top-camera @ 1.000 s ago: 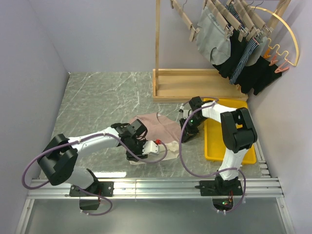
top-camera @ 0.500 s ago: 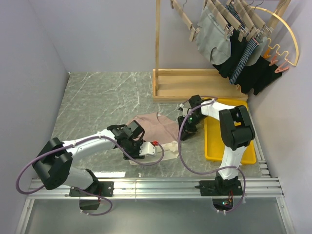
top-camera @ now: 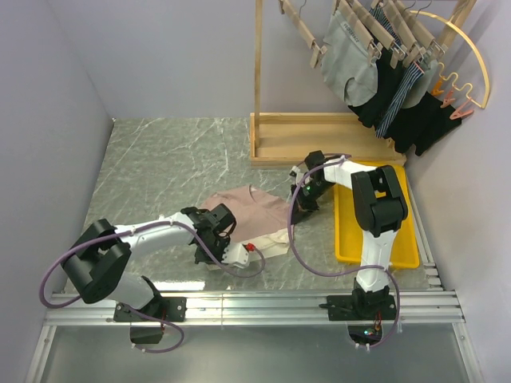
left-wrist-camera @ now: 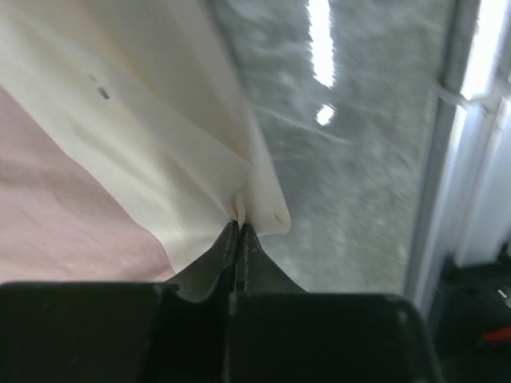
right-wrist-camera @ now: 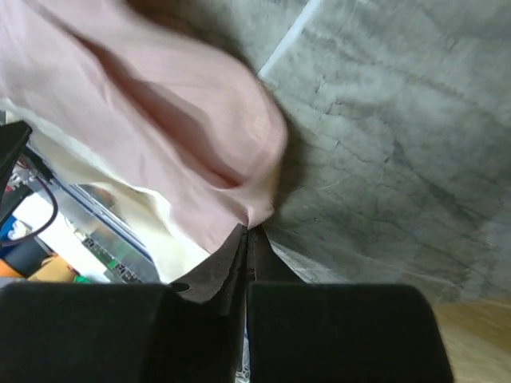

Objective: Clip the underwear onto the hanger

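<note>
The underwear [top-camera: 254, 209] lies on the marble-patterned worktop [top-camera: 160, 159] between the two arms. Its pink body points to the far side and its cream waistband runs along the near edge, close to the metal rail [top-camera: 263, 303] at the worktop's front. The left tool [left-wrist-camera: 239, 227] is closed tight, with its tips pinching a folded corner of the waistband. In the left wrist view a strip of bare worktop shows just right of that corner, then the rail. The right tool [right-wrist-camera: 246, 231] is also fully closed, clamped on a fold of pink fabric at the garment's right edge, and the cloth bulges above the grip. From above, this grip sits just beside the left rim of the yellow tray [top-camera: 403, 257] and near the base of the wooden rack [top-camera: 319, 145], so the room on that side is narrow. The hanger [top-camera: 302, 30] hangs bare at the left end of the rack's rail, well apart from the underwear. Grey briefs [top-camera: 351, 68] and dark garments crowd the hangers to its right. Left of the garment and beyond it, bare marble stretches to the grey walls.
</note>
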{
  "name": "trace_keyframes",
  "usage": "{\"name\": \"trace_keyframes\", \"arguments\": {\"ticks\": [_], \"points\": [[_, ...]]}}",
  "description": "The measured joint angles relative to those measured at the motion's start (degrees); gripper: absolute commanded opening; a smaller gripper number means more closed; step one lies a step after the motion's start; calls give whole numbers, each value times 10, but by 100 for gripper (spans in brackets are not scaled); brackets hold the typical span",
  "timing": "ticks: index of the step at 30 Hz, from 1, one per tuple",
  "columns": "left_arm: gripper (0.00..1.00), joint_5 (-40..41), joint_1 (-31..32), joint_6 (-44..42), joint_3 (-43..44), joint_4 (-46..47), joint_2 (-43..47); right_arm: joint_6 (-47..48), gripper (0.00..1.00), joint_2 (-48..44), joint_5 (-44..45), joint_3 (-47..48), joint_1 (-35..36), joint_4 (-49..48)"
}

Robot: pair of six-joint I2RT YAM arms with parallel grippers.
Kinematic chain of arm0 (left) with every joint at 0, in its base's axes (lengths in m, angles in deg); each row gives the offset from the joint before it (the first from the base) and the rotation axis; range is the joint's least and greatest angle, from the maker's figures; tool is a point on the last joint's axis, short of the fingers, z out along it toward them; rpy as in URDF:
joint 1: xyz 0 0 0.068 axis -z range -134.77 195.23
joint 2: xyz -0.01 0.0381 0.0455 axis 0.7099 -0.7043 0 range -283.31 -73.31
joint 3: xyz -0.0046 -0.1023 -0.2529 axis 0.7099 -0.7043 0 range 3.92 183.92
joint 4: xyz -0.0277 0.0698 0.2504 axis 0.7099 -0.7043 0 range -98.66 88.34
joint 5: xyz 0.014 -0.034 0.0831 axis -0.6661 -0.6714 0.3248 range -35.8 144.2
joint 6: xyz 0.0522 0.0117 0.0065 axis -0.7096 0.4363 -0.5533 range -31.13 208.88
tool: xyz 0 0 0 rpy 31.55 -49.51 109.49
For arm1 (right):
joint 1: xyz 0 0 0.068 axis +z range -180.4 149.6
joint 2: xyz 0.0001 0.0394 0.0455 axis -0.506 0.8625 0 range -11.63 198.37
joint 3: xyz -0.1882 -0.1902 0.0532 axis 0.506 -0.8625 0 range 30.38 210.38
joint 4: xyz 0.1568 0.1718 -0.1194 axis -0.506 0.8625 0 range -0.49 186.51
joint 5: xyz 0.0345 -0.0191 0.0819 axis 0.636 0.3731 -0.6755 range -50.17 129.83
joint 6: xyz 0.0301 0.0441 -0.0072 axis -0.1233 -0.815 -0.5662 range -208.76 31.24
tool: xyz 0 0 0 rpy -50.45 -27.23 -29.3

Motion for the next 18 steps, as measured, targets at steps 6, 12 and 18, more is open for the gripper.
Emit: {"name": "trace_keyframes", "arguments": {"ticks": [6, 12, 18], "points": [[7, -27, 6, -12, 2, -64, 16, -7, 0, 4, 28, 26, 10, -8], [28, -60, 87, 16, 62, -76, -14, -5, 0, 41, 62, 110, 55, -25], [44, -124, 160, 73, 150, -59, -110, 6, 41, 112, 50, 244, 83, -18]]}}
